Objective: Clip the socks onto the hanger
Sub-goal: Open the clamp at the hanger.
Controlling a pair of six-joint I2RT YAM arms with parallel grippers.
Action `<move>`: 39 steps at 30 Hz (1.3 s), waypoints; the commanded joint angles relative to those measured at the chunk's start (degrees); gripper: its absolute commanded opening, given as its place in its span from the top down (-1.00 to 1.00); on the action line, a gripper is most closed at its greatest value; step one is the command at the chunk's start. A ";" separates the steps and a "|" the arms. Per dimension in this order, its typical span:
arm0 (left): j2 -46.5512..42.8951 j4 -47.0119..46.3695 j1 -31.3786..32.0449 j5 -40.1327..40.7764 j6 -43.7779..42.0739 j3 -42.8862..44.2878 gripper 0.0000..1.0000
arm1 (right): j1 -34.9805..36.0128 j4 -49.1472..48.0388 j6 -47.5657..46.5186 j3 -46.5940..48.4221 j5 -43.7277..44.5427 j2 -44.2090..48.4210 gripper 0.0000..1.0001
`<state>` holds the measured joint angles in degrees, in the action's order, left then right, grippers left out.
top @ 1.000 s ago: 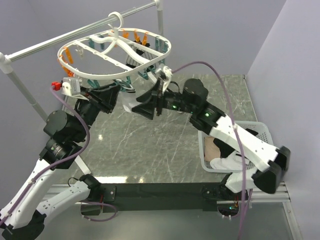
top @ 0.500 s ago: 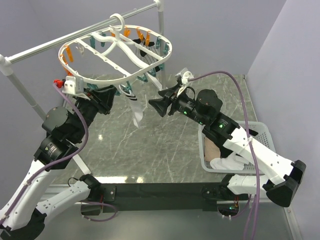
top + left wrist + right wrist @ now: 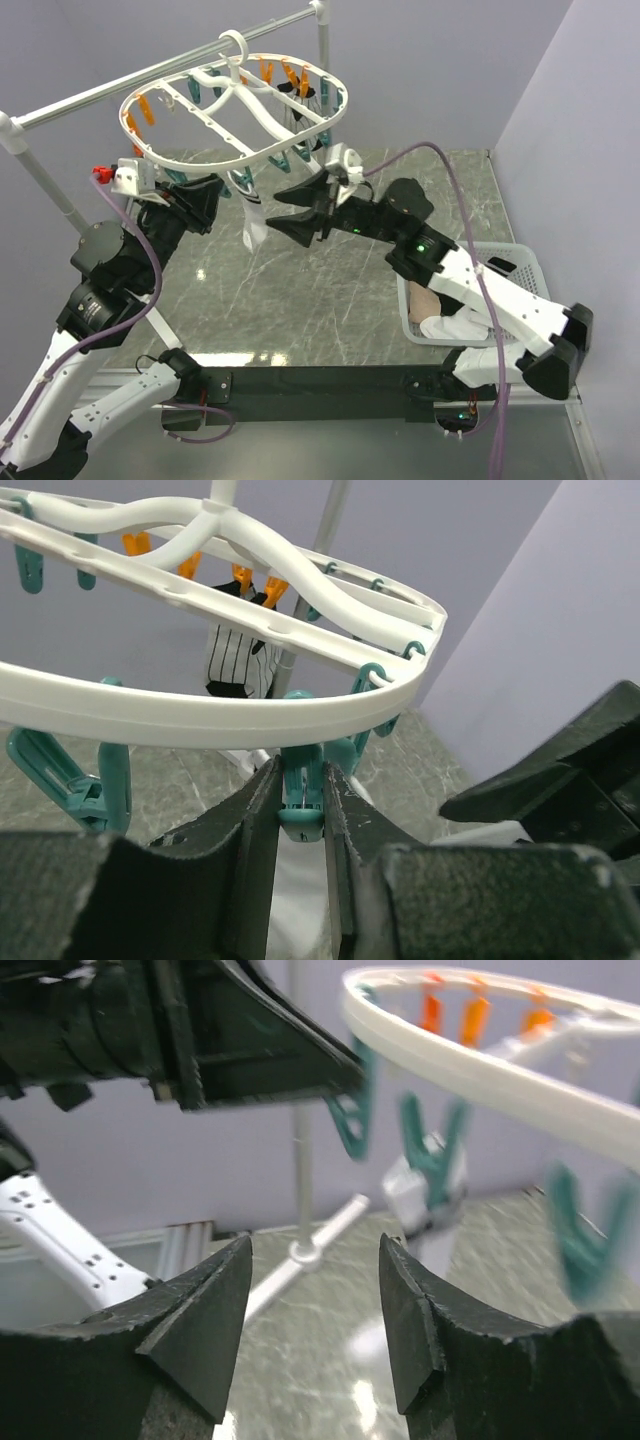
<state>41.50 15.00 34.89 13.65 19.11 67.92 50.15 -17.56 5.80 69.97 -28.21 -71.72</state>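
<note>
**Top external view**
- White oval hanger (image 3: 215,158), hooked over the silver rail (image 3: 100,89), far left above the bench (image 3: 330,290).
- Left gripper (image 3: 228,186) raised to the near rim, fingers closed on a teal clip (image 3: 243,182).
- White sock (image 3: 253,222) dangling from the next clip to the right.
- Right gripper (image 3: 275,210) just right of the sock, fingers apart, nothing between them.
- White lattice basket (image 3: 530,262) at the right edge of the bench, holding a pinkish-beige sock (image 3: 425,298) and a second white sock (image 3: 455,325).

**Left wrist view**
- Teal clip pinched between both fingers (image 3: 255,820), right under the hanger rim.
- White fabric visible beneath, but hanging from the neighbouring clip.
- Striped sock (image 3: 235,660) hung at the far side, below the orange clips (image 3: 258,585).
- Spare teal clips (image 3: 70,775) vacant at near left.

**Right wrist view**
- Fingers (image 3: 200,1330) spread wide, only bare bench between them.
- Blurred hanger rim and teal clips above.

**Progress, as judged**
- Done: striped sock on the hanger.
- In hand: the squeezed clip, no sock in it; white sock at the neighbouring clip, not yet confirmed secure.
- Left: at least the two socks in the basket.
- Roughly midway, many clips unused.
</note>
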 commanded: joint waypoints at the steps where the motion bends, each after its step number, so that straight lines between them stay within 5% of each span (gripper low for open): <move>1: 0.60 0.72 -0.18 -3.97 -1.53 3.62 0.44 | 1.79 -4.77 -0.71 7.00 -7.65 -6.05 -0.18; 25: 3.33 3.02 -0.09 -7.15 -4.97 8.55 0.42 | 3.64 -1.34 -0.71 27.06 -2.91 -22.76 0.00; 33: 2.98 1.87 -0.09 -2.76 -2.95 6.96 0.38 | 3.64 -3.27 -0.62 25.65 -2.12 -22.32 0.37; 36: 1.66 1.87 -0.09 -1.26 -1.37 6.61 0.22 | 3.55 -4.41 -0.35 24.25 -1.94 -21.79 0.46; 39: 0.17 2.31 -0.18 0.76 -0.14 5.91 -0.25 | 3.20 -4.85 0.43 23.80 -3.25 -22.05 0.53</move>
<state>43.22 18.76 34.92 10.92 16.95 74.15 53.47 -18.46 5.48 94.00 -30.98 -95.07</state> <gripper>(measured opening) 0.585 0.366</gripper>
